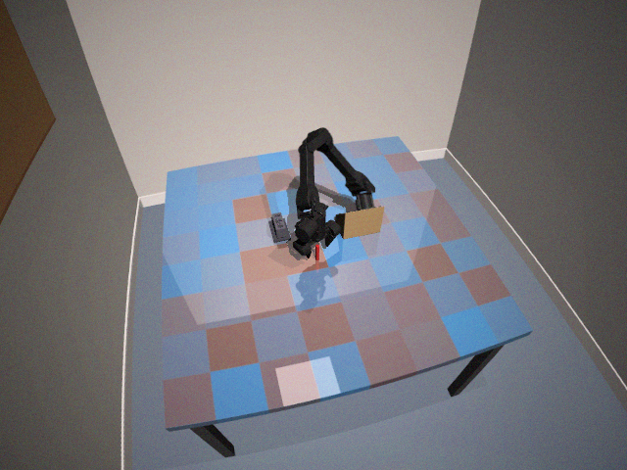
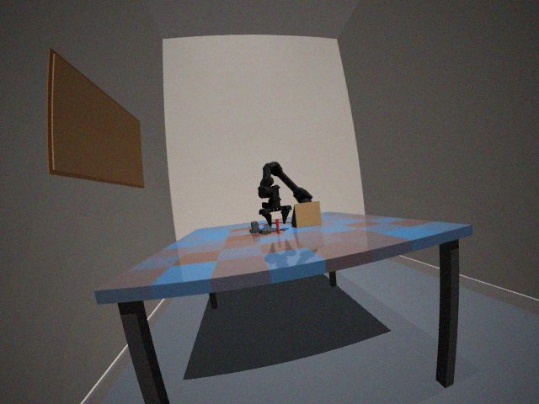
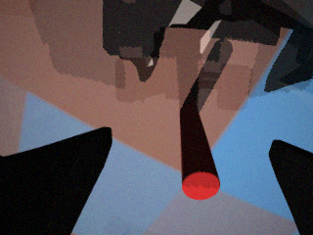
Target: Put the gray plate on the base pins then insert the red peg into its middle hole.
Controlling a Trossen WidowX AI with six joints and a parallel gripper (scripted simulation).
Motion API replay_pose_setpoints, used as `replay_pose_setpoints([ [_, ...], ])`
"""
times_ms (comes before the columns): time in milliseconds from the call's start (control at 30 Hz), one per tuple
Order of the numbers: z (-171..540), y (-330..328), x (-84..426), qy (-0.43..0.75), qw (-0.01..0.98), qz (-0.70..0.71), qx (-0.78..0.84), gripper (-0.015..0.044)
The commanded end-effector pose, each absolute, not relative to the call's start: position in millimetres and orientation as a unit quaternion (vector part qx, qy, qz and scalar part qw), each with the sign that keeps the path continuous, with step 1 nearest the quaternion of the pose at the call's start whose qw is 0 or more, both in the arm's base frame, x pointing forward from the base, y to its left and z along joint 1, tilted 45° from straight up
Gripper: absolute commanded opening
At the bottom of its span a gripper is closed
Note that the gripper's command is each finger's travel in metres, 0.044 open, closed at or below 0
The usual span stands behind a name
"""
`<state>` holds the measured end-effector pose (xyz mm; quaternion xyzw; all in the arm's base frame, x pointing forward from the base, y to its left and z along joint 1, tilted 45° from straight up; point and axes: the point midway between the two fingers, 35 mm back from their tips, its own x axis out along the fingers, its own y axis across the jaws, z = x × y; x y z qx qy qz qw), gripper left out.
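Note:
The red peg stands upright on the table. My gripper is open and empty, pointing down, with its fingertips on either side above the peg's base. In the wrist view the peg shows between the two fingers, a little nearer the right one. The gray plate and base form one small dark gray stack left of the gripper in the top view; it also shows in the exterior view. The views are too small to tell whether the plate is fully flat on both pins.
A tan upright panel stands right of the gripper, in front of the arm's base. The checkered table carries dark shadows and reflections of the arm around the peg.

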<state>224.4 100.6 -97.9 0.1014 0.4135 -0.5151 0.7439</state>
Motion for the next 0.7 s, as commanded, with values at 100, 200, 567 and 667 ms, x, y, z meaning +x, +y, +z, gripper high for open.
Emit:
replay_pose_setpoints([
  [100, -100.1, 97.3, 225.0, 0.413, 0.745, -0.515, 0.1, 0.0361],
  [200, -100.1, 97.3, 225.0, 0.413, 0.745, -0.515, 0.1, 0.0282],
  [567, -100.1, 97.3, 225.0, 0.413, 0.745, -0.515, 0.1, 0.0],
  [667, -100.1, 97.3, 225.0, 0.413, 0.745, -0.515, 0.1, 0.0],
])
